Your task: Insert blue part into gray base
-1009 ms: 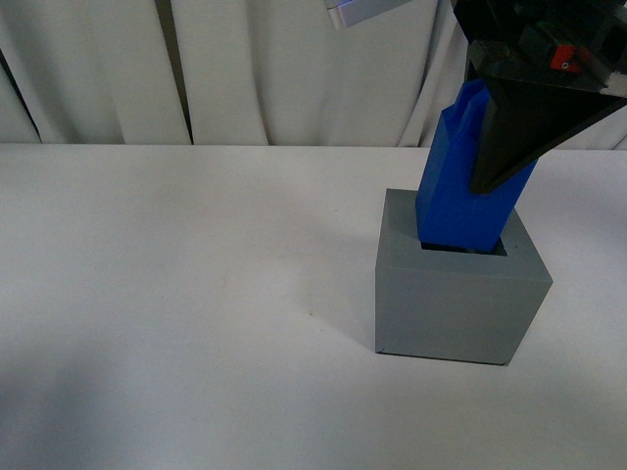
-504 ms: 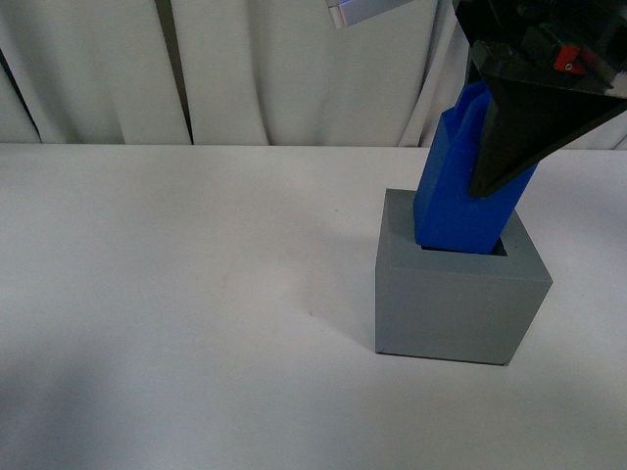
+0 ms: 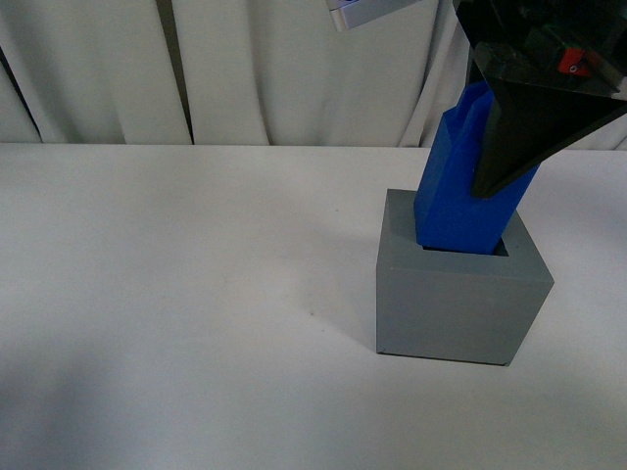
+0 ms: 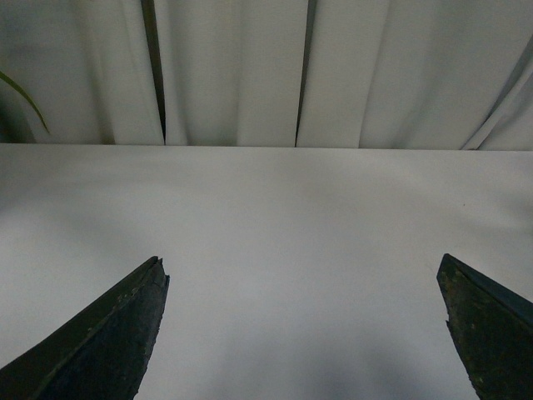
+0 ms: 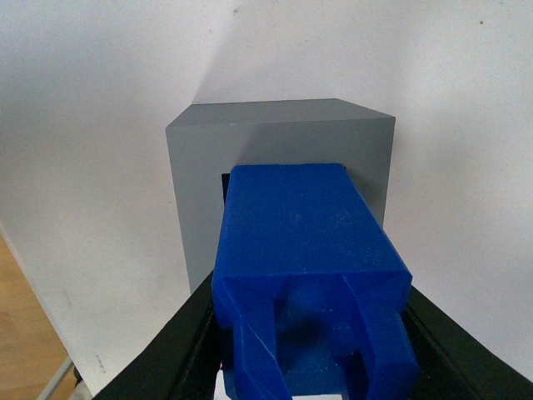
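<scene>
The gray base (image 3: pixel 451 304) stands on the white table at the right of the front view. The blue part (image 3: pixel 453 201) is over the square recess in its top, lower end not yet inside, leaning slightly. My right gripper (image 3: pixel 485 171) is shut on the part's upper end, and one black finger (image 3: pixel 519 127) covers its right side. From the right wrist, the blue part (image 5: pixel 304 242) sits clamped in the right gripper (image 5: pixel 308 308) above the gray base (image 5: pixel 275 137). My left gripper (image 4: pixel 301 262) is open over bare table, holding nothing.
White curtains hang behind the table (image 3: pixel 196 294). A pale object (image 3: pixel 367 12) juts in at the top of the front view. The table's edge and wooden floor (image 5: pixel 25 333) show beside the base in the right wrist view.
My right gripper has edged slightly to the right with the blue part in it. The gray base and the left gripper stay as they were.
</scene>
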Controlling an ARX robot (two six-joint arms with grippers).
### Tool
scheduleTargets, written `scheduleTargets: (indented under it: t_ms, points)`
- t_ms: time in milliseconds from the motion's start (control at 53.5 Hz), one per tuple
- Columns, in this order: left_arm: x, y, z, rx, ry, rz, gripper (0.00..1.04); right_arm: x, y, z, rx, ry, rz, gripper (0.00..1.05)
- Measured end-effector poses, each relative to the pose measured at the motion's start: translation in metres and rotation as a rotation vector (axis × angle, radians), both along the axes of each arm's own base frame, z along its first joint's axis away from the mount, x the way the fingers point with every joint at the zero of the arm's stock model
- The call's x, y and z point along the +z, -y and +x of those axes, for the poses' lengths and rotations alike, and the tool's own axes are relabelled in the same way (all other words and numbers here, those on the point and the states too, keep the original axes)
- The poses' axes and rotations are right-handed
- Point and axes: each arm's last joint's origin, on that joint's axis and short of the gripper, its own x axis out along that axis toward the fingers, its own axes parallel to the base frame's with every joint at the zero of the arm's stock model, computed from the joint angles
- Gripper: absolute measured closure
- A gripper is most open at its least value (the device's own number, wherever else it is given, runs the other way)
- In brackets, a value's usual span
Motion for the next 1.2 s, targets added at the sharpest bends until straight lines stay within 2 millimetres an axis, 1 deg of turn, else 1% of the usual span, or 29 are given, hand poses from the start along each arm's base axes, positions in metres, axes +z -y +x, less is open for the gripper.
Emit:
scheduleTargets:
  t_ms: [205, 878, 1009, 1196]
  points:
    - [0.0, 0.0, 0.0, 0.0, 0.0, 0.0, 0.06, -0.001, 0.0, 0.001, 0.006, 0.02, -0.014, 0.58]
    - [0.0, 0.0, 0.0, 0.0, 0.0, 0.0, 0.06, 0.0, 0.005, 0.001, -0.005, 0.004, 0.0, 0.58]
    - [0.0, 0.0, 0.0, 0.0, 0.0, 0.0, 0.06, -0.011, 0.007, 0.0, -0.002, -0.006, -0.05, 0.58]
    - [0.0, 0.0, 0.0, 0.0, 0.0, 0.0, 0.06, -0.012, 0.006, 0.0, 0.002, -0.004, -0.039, 0.58]
